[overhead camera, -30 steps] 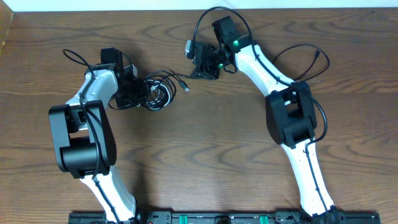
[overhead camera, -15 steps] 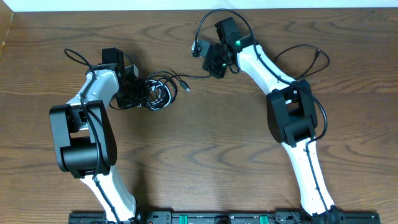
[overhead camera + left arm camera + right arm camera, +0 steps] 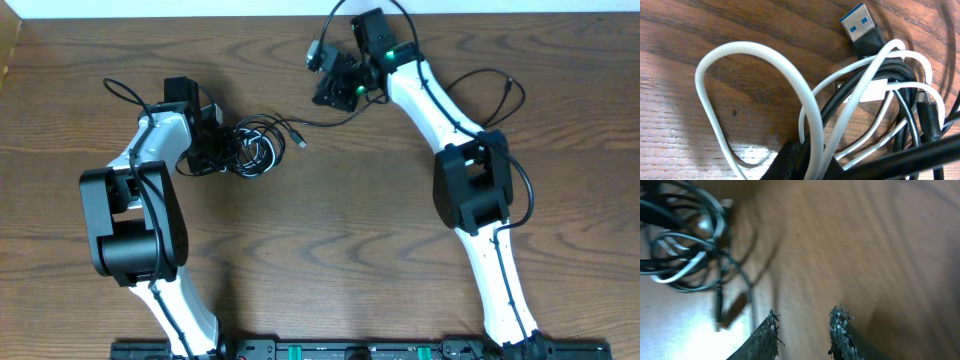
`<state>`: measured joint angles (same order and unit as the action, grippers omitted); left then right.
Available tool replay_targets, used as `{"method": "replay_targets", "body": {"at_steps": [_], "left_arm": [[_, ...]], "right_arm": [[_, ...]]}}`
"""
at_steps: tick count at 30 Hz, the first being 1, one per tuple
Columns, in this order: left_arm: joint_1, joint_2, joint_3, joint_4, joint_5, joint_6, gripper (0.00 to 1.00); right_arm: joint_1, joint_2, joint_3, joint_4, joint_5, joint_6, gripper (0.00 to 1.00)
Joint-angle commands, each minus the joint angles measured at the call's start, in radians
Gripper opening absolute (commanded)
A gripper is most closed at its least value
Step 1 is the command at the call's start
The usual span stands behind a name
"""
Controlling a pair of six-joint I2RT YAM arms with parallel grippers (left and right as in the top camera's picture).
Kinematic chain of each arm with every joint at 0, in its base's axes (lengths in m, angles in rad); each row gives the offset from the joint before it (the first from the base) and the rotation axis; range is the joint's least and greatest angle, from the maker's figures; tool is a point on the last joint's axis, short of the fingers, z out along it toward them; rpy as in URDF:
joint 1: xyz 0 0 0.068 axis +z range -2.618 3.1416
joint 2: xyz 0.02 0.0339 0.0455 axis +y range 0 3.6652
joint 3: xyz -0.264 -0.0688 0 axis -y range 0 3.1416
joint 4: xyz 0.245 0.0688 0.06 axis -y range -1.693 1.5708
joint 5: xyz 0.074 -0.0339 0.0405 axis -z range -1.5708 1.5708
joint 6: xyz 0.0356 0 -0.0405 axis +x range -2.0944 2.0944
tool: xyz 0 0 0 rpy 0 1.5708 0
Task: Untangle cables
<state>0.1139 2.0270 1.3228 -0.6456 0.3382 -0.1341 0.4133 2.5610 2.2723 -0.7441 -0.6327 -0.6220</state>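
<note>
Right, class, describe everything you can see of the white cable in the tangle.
The white cable is thin, smooth and rubbery-looking. It lies on the wooden table in loose loops: one wide loop clear of the rest, the others threaded through the black cables. Its strands run into the left fingers, which pinch it.

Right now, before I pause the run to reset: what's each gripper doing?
Left gripper: closed on the cable tangle.
Right gripper: open, nothing between its fingertips.
</note>
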Motion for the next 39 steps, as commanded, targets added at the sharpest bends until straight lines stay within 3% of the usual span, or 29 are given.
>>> {"method": "replay_targets", "body": {"at_steps": [1,6,19,24,25,28,30,32,35,36,39], "left_arm": [[-0.007,0.0,-0.01,-0.008,-0.01,0.005,0.12],[-0.007,0.0,-0.01,-0.008,-0.01,0.005,0.13],[-0.007,0.0,-0.01,-0.002,-0.01,0.005,0.13],[-0.007,0.0,-0.01,-0.002,-0.01,0.005,0.13],[-0.007,0.0,-0.01,-0.002,-0.01,0.005,0.13],[-0.007,0.0,-0.01,-0.001,-0.01,0.005,0.13],[-0.007,0.0,-0.01,-0.001,-0.01,0.005,0.13],[-0.007,0.0,-0.01,-0.001,-0.01,0.005,0.13],[-0.007,0.0,-0.01,-0.001,-0.01,0.005,0.13],[-0.007,0.0,-0.01,-0.001,-0.01,0.005,0.13],[-0.007,0.0,-0.01,-0.001,-0.01,0.005,0.13]], "right_arm": [[0.034,-0.023,-0.027,-0.011,-0.016,-0.048,0.34],[0.053,-0.023,-0.043,-0.059,0.016,-0.063,0.42],[0.076,-0.023,-0.098,-0.098,0.125,-0.143,0.4],[0.078,-0.023,-0.156,-0.071,0.129,-0.142,0.37],[0.078,-0.023,-0.156,-0.07,0.133,-0.141,0.31],[0.078,-0.023,-0.155,-0.029,0.185,-0.076,0.38],[0.077,-0.023,-0.155,0.005,0.213,0.009,0.26],[0.074,-0.023,-0.155,0.027,0.215,0.082,0.26],[0.071,-0.023,-0.154,0.038,0.249,0.138,0.16],[0.069,-0.023,-0.153,0.038,0.269,0.156,0.08],[0.065,-0.023,-0.153,0.05,0.316,0.242,0.01]]}}
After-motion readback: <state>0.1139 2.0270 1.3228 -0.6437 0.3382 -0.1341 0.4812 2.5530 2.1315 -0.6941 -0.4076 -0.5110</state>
